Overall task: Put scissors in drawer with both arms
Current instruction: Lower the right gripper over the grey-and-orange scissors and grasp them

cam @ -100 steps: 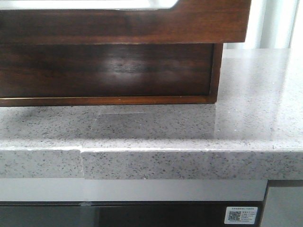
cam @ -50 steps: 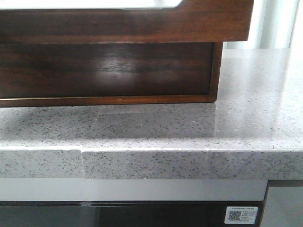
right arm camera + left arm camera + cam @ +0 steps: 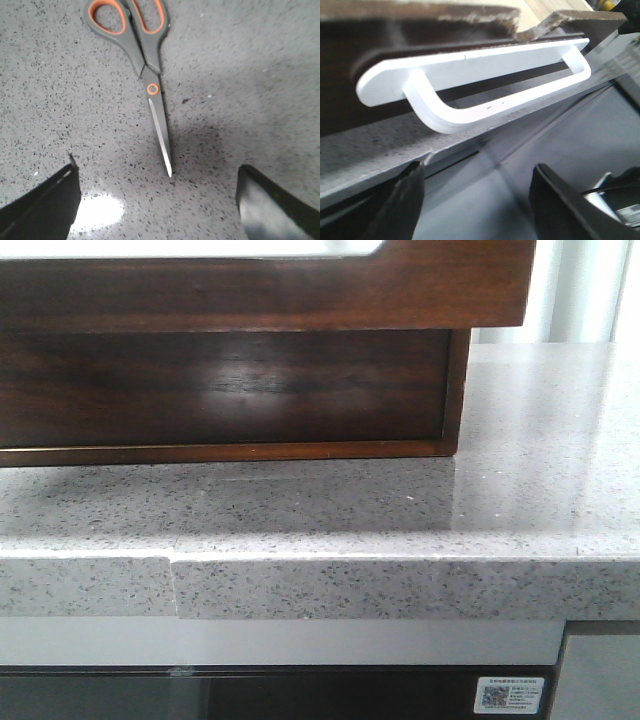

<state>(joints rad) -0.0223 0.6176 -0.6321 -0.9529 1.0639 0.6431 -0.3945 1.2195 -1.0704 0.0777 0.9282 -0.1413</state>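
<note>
In the front view one dark reddish-brown wooden drawer (image 3: 260,285) fills the upper part, with a pale patch at its upper edge. It stands out over one lower wooden box (image 3: 225,390) of the same glossy wood, which rests on the grey speckled surface (image 3: 330,515). Below the edge of the surface there is one small white label (image 3: 509,695) with a code on it. No arm, no hand and no scissors are visible in this view.

In the left wrist view one white handle (image 3: 470,82), long with rounded corners, is fixed on the dark drawer front (image 3: 340,65). The left hand (image 3: 477,202) shows two dark fingers, wide apart, with nothing between them. The handle is near the fingers but apart from them; they do not touch it. The grey surface edge (image 3: 375,150) runs just under the handle.

In the right wrist view one pair of scissors (image 3: 142,65) lies flat on the speckled surface, closed. It has two grey handle loops with orange lining and one orange pivot ring. The blade tip points toward the gap of the right hand (image 3: 157,200). Its two dark fingers are spread wide and hold nothing; the scissors are apart from both fingers
</note>
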